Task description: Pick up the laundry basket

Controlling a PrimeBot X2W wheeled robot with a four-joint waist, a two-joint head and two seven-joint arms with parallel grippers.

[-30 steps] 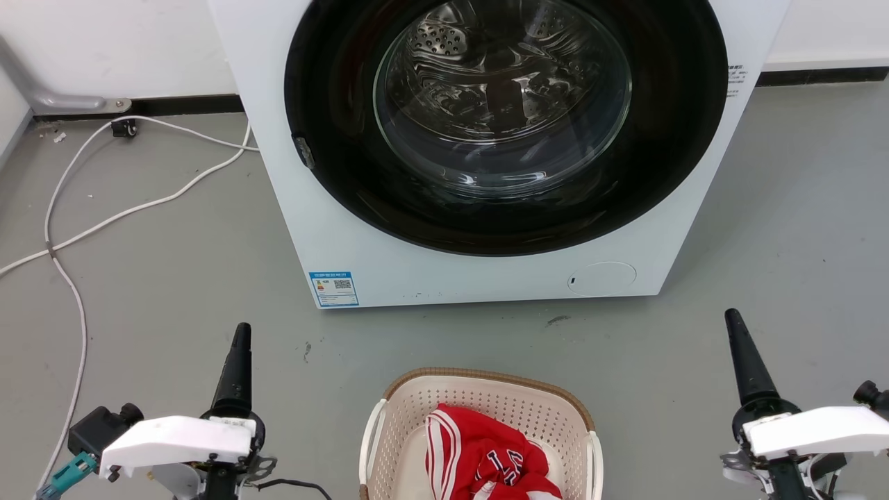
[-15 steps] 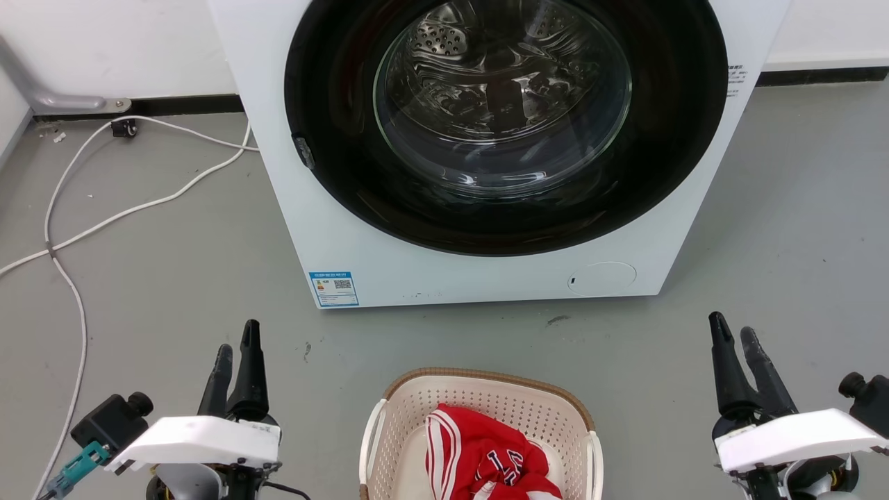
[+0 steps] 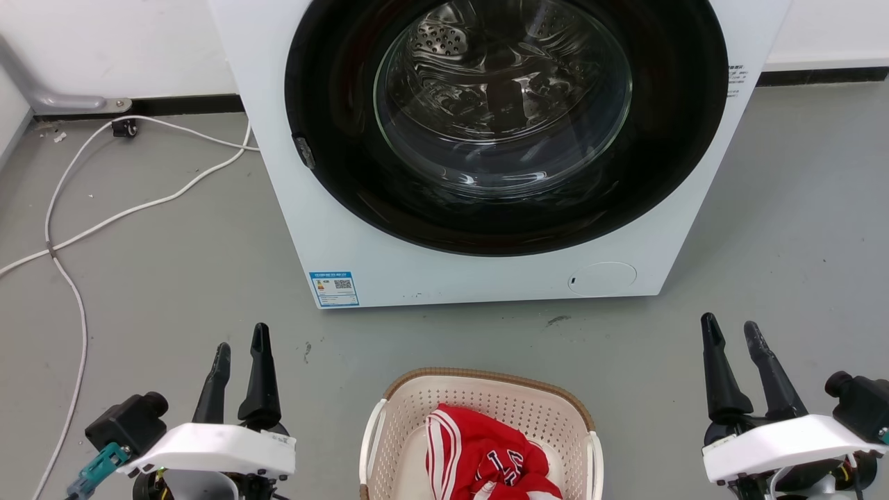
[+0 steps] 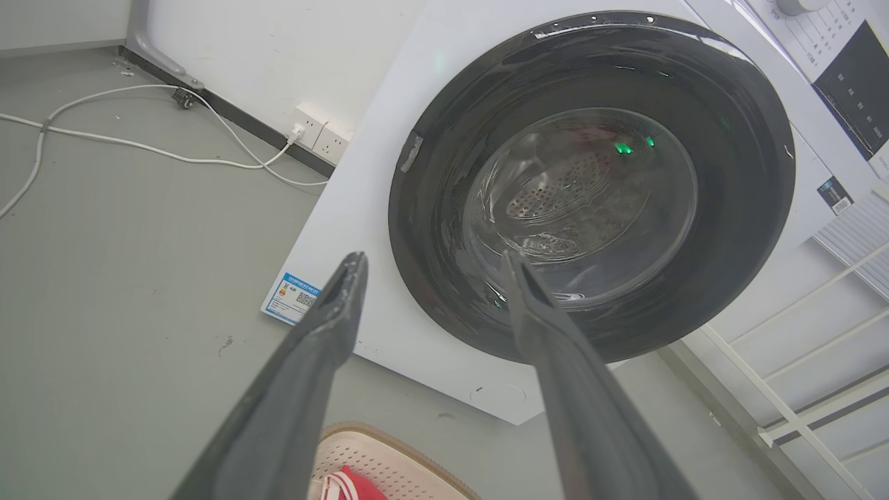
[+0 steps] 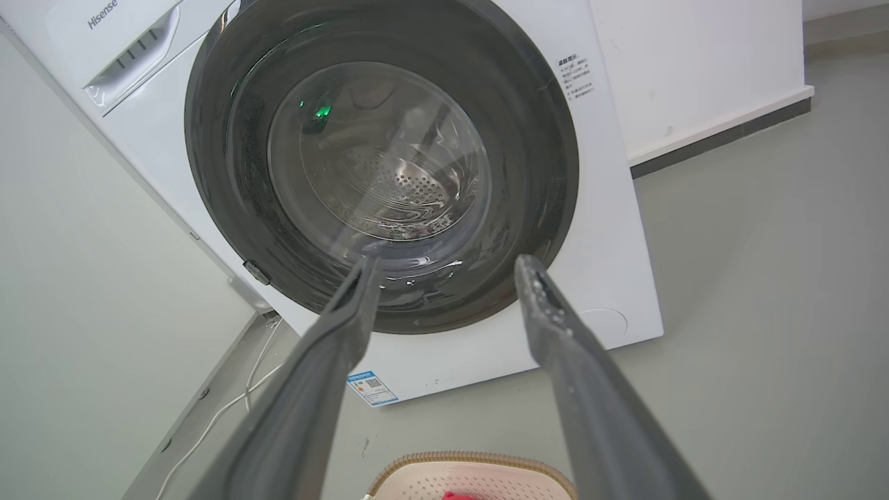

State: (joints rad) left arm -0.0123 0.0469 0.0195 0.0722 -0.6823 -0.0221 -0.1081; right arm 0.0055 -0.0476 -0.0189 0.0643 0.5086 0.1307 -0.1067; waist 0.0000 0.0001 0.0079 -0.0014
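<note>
1. The laundry basket (image 3: 486,376) sits on the grey floor (image 3: 173,278) at the bottom centre of the head view, holding a red and white garment (image 3: 486,451)
2. The left end effector (image 3: 241,338) is released, fingers spread, well apart from the basket on its left
3. The right end effector (image 3: 729,322) is likewise released, well apart on its right
4. A white front-loading washing machine (image 3: 444,278) stands near, beyond the basket
5. White cables (image 3: 139,207) trail over the floor by the white wall (image 3: 104,42)

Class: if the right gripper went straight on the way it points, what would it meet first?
Probably the washer door: the right gripper frames it with nothing between, though depth is unclear.
</note>
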